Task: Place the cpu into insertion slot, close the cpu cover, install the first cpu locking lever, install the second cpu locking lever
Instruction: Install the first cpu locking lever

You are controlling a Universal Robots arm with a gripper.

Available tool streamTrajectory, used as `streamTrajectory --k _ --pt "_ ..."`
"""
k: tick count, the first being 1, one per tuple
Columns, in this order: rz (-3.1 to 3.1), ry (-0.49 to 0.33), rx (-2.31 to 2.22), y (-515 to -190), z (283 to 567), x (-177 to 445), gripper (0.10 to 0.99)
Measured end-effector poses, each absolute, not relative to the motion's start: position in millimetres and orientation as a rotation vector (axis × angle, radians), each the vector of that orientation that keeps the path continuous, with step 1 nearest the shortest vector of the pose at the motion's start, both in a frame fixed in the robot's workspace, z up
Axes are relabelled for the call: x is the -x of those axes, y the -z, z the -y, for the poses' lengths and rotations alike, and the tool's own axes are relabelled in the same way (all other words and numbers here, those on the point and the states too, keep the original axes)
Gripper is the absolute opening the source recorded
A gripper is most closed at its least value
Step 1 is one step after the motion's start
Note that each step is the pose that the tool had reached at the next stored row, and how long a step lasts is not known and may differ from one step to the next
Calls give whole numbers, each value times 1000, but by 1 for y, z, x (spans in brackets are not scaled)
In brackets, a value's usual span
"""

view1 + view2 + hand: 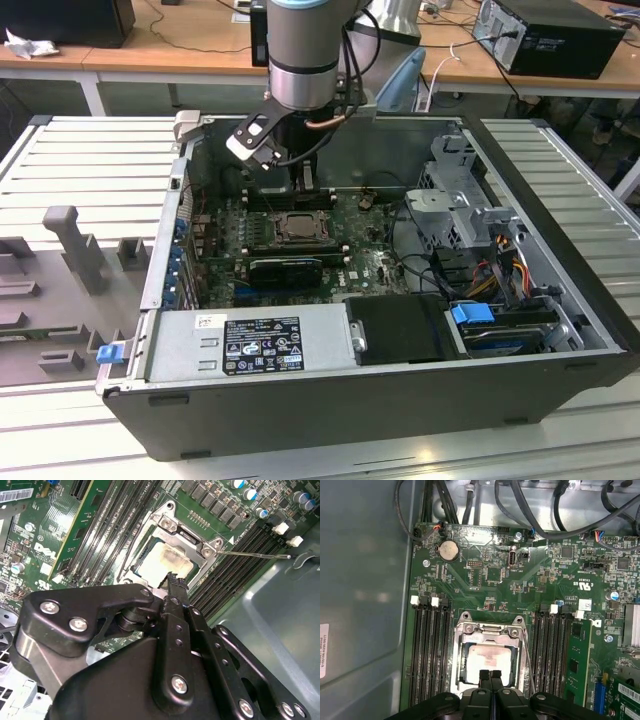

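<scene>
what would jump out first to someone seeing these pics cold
An open computer case sits in the middle of the exterior view, with the arm's claw hanging shut inside it over the green motherboard. Right under the claw the cpu lies seated, its pale top showing through the window of the cpu cover.
</scene>
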State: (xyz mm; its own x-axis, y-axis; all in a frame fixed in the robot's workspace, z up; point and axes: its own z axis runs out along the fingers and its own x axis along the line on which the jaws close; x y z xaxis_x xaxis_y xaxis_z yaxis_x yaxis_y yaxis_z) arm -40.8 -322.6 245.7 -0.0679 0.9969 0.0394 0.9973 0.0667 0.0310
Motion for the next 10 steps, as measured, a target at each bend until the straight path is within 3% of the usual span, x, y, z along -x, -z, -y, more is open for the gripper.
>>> streamTrajectory --k 10 --pt "2289 78 2139 -252 323 41 106"
